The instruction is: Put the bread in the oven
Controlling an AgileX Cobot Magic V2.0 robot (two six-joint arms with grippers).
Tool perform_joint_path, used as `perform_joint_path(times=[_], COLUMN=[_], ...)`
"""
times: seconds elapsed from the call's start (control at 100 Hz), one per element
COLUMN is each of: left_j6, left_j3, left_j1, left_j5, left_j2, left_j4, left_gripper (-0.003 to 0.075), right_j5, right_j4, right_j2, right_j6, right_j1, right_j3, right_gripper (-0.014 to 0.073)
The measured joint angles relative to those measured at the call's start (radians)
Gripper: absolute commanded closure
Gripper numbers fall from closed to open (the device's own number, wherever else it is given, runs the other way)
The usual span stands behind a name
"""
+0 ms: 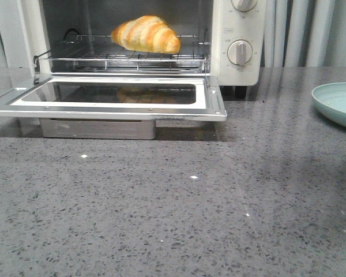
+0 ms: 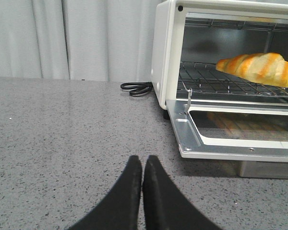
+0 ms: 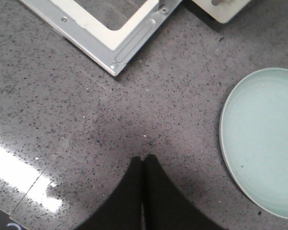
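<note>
The bread [image 1: 146,34] lies on the wire rack [image 1: 121,57] inside the oven [image 1: 233,34], toward the right half of the rack, with its reflection showing faintly in the glass of the lowered door [image 1: 106,98]. The door hangs fully open and level over the grey speckled counter [image 1: 173,219]. The left pincer [image 2: 142,165] is closed, its two black fingers pressed together with nothing between them, and it hovers low over bare counter; the oven stands ahead of it and off to its right, well apart, with the bread deeper in on the rack beyond the door's near corner. A black power cord [image 2: 138,88] lies coiled on the counter ahead of this pincer, just beside the oven's left wall. The right pincer [image 3: 143,163] is likewise closed and empty — fingers touching at the tips — and points down at the counter. Just to its right lies a pale green plate [image 3: 261,139], bare, while the right front corner of the oven door sits ahead of it and to the left, apart from both pincer and plate. Two round knobs [image 1: 240,52] show on the oven's right panel.
</note>
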Motion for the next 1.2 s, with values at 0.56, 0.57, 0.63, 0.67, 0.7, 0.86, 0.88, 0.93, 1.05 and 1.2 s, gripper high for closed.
perform_joint_path(times=[0.56,0.57,0.63,0.67,0.7,0.86,0.88,0.93,1.05,1.2], left_j6=[0.0,0.0,0.0,0.0,0.0,0.0,0.0,0.0,0.0,0.0], left_j3=[0.0,0.0,0.0,0.0,0.0,0.0,0.0,0.0,0.0,0.0], left_j1=[0.0,0.0,0.0,0.0,0.0,0.0,0.0,0.0,0.0,0.0], left_j5=[0.0,0.0,0.0,0.0,0.0,0.0,0.0,0.0,0.0,0.0], left_j2=[0.0,0.0,0.0,0.0,0.0,0.0,0.0,0.0,0.0,0.0], left_j4=[0.0,0.0,0.0,0.0,0.0,0.0,0.0,0.0,0.0,0.0], left_gripper=[0.0742,0.0742,0.0742,0.0741,0.0741,0.0741,0.0741,0.0741,0.0742,0.0741], right_j5=[-0.375,-0.38,-0.434,-0.474,-0.501,-0.637,-0.651,-0.676,-0.729,-0.793], right_j4=[0.057,0.057,0.059,0.061,0.063,0.082,0.084,0.091,0.119,0.18], right_j2=[-0.039,-0.04,-0.057,-0.068,-0.08,-0.146,-0.156,-0.177,-0.222,-0.285], right_j6=[-0.059,-0.059,-0.059,-0.06,-0.06,-0.061,-0.061,-0.061,-0.061,-0.061], right_j1=[-0.287,-0.293,-0.318,-0.335,-0.347,-0.396,-0.401,-0.407,-0.419,-0.447], right_j3=[0.139,0.142,0.174,0.199,0.217,0.335,0.352,0.393,0.496,0.62], right_gripper=[0.0661,0.0661,0.0661,0.0661,0.0661,0.0661,0.0661,0.0661,0.0661,0.0661])
